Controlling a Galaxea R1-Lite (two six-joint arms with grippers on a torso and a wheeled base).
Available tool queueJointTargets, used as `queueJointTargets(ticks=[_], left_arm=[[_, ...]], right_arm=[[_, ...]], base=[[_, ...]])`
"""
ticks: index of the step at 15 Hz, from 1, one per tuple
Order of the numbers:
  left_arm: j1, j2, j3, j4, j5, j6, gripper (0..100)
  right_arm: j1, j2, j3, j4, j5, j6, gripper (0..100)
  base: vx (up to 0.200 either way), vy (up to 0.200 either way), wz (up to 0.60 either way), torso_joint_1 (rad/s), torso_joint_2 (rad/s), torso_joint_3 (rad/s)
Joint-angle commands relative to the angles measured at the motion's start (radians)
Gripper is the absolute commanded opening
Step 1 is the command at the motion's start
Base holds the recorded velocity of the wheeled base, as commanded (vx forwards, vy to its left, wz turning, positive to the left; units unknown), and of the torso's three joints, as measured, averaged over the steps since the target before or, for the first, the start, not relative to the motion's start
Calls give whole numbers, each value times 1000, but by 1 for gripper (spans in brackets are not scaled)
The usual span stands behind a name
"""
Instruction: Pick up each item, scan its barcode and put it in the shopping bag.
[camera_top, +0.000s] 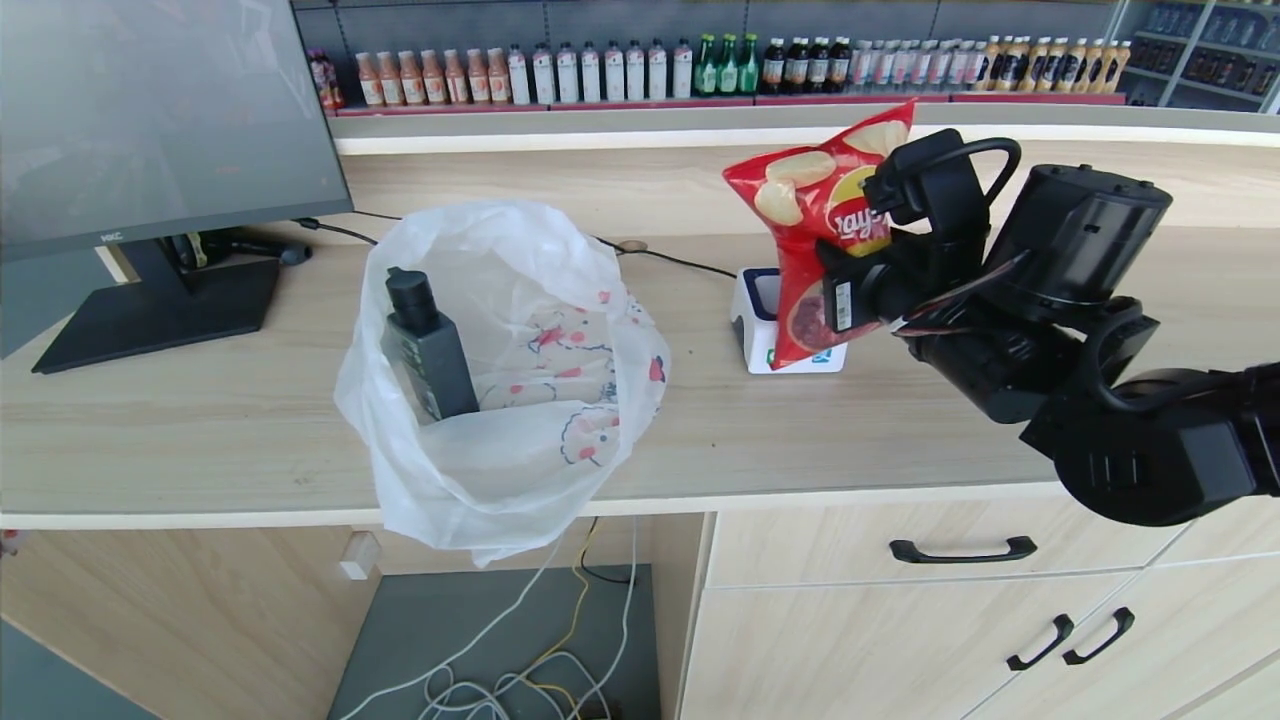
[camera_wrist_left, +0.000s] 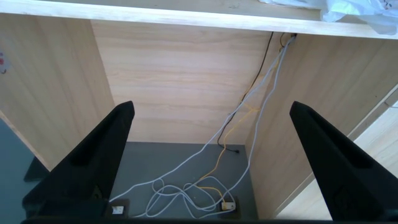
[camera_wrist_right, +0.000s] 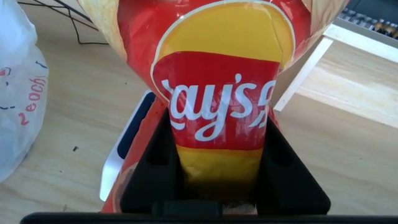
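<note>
Your right gripper (camera_top: 855, 285) is clenched on the chip bag (camera_top: 815, 215). It pinches the bag low on its body and holds it upright in the air, with the lower end just in front of the white scanner (camera_top: 752, 335) on the counter (camera_top: 200, 430). Your left gripper (camera_wrist_left: 211, 112) hangs below the counter edge, fingers spread wide and holding nothing.

On the scanner's left, the shopping bag (camera_top: 600, 400) stands open with a dark bottle (camera_top: 430, 350) already inside. I judge one item finished and the chips at the scanning step, with the drop into the bag left to do.

The chip bag covers much of the scanner's face, so you cannot tell whether they touch. No barcode can be made out, and the monitor (camera_top: 150, 110) gives no sign of a read. Whether more items wait beyond the frame is unknown.
</note>
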Motion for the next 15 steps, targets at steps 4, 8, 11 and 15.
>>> queueJointTargets(ticks=[4,8,11,15], left_arm=[[-1,0,0,0,0,0,100],[0,0,0,0,0,0,100],[0,0,0,0,0,0,100],[0,0,0,0,0,0,100]], right_arm=[[-2,7,0,3,0,-1,0],[-2,8,0,1,0,-1,0],[-2,10,0,3,0,-1,0],[-2,10,-2,1,0,4,0]], base=[[0,0,0,0,0,0],[0,0,0,0,0,0],[0,0,0,0,0,0],[0,0,0,0,0,0]])
